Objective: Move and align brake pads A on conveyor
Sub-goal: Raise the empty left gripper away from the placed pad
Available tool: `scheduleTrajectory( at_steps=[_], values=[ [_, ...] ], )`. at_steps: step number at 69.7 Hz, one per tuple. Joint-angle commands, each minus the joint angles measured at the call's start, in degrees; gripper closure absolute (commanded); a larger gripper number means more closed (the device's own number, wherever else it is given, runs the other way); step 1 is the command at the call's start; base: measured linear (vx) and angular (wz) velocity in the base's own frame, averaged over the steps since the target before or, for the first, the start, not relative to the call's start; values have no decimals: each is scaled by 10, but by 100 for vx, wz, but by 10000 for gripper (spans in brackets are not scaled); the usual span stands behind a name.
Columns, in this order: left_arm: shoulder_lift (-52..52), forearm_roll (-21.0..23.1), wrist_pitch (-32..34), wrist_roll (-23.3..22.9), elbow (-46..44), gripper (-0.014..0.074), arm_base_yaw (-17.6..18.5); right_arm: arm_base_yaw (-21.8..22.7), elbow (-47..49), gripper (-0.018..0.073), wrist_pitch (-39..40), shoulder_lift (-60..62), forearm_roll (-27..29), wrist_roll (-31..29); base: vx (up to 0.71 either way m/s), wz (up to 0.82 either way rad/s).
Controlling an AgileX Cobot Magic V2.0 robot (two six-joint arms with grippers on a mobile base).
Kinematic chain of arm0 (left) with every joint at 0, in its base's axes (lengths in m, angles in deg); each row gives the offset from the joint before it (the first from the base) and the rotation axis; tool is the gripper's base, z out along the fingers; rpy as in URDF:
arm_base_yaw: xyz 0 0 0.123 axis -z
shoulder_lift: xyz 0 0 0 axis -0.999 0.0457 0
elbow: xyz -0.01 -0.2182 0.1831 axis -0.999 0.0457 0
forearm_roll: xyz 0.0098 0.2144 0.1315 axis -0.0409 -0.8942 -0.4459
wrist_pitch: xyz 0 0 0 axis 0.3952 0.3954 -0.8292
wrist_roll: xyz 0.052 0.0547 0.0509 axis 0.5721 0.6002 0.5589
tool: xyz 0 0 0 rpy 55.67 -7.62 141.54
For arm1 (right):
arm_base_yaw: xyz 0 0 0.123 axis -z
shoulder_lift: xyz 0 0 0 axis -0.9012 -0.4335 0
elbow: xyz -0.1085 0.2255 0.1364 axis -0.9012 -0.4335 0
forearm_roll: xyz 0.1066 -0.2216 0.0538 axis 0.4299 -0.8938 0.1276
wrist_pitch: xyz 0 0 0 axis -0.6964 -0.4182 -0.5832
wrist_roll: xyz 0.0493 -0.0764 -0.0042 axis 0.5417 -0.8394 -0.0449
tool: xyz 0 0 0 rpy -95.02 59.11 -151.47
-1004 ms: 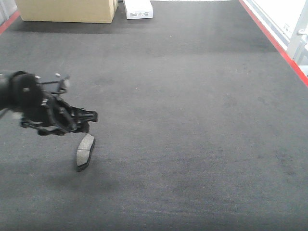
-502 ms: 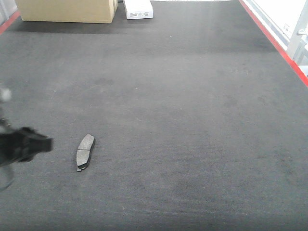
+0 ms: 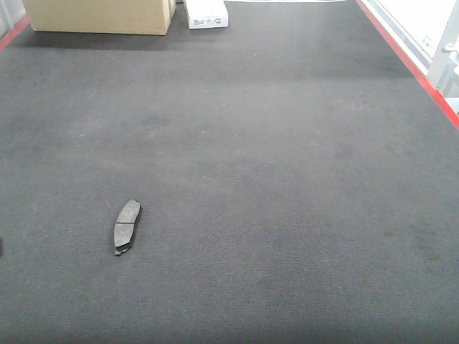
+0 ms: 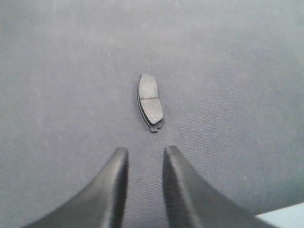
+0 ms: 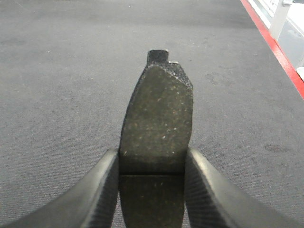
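R gripper [image 5: 152, 159] pinches held brake pad [image 5: 156, 114] by its long edges, pad sticking out fwd over conveyor [image 5: 57, 71]. L gripper [image 4: 145, 156] empty, fingers parted w/ narrow gap, well above and short of loose brake pad [image 4: 151, 102]. This pad lies flat on conveyor, front-left in ext view. Red strip [image 3: 412, 68] along right edge. Far end: cardboard box [image 3: 100, 16], white box [image 3: 206, 13].

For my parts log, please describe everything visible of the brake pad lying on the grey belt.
The flat, dark-grey, elongated brake pad is slightly curved, with a thin groove across its middle and a tab at one end. Its grainy face sits on a darker backing. It lies flat on the left part of the fuzzy charcoal conveyor belt; nothing else touches it.
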Motion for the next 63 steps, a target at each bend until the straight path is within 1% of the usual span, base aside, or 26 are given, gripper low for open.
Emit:
scheduleTrajectory(
  at_steps=[1, 9, 17, 24, 63],
  values=[
    [-48, 0, 28, 17, -2, 515, 4, 0, 19, 538, 54, -5, -4, -4, 0, 0],
    [-101, 0, 30, 17, 16, 605, 4, 0, 19, 538, 54, -5, -4, -4, 0, 0],
    [-144, -1, 36, 18, 31, 604, 4, 0, 19, 538, 54, -5, -4, -4, 0, 0],
    [-162, -1, 35, 18, 36, 604, 4, 0, 19, 538, 54, -5, -4, -4, 0, 0],
    [-163, 0, 34, 17, 36, 603, 4, 0, 19, 538, 54, -5, -4, -4, 0, 0]
  ],
)
